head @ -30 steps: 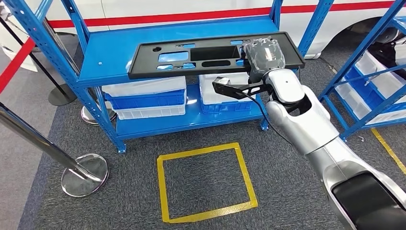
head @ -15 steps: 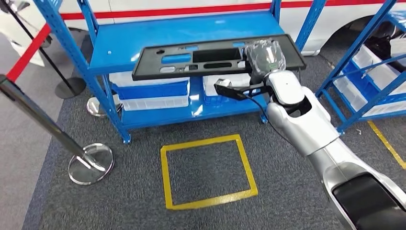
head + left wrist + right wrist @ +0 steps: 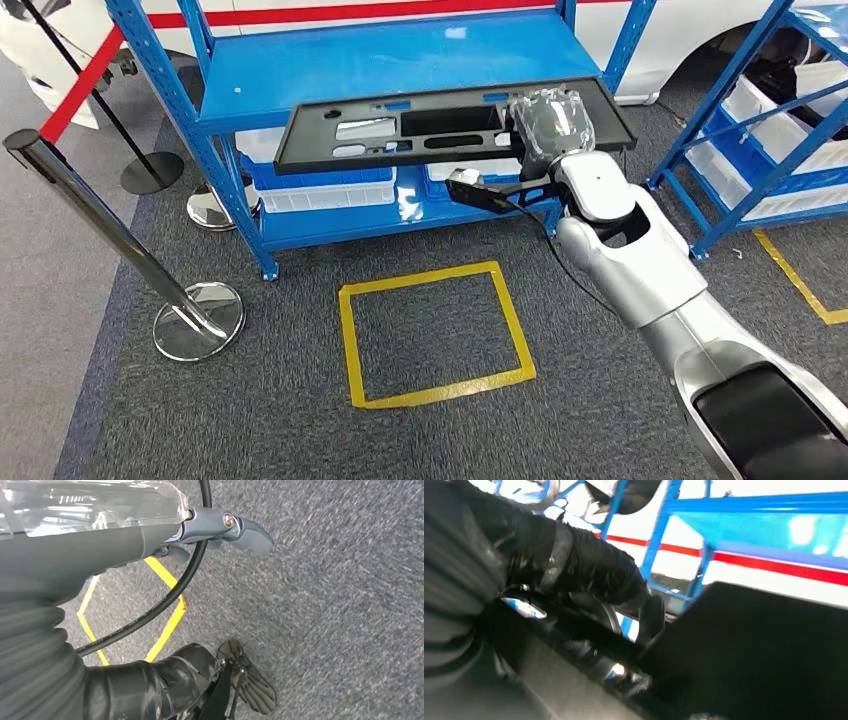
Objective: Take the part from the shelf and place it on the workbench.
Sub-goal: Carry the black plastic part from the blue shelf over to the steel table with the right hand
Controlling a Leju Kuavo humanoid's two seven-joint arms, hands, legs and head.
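Black and slotted, the part [image 3: 440, 125] sits gripped at one end in our right hand [image 3: 548, 120], clear of the blue shelf [image 3: 400, 65], which has slid further off as we retreat; carrying has begun; our left hand [image 3: 220, 527] hangs loosely curled, holding nothing.

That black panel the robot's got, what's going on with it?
The robot's right hand grips one end of the long black panel and holds it in the air in front of the blue shelf, clear of the shelf surface. The left hand hangs over the carpet, near the yellow floor square. No workbench shows.
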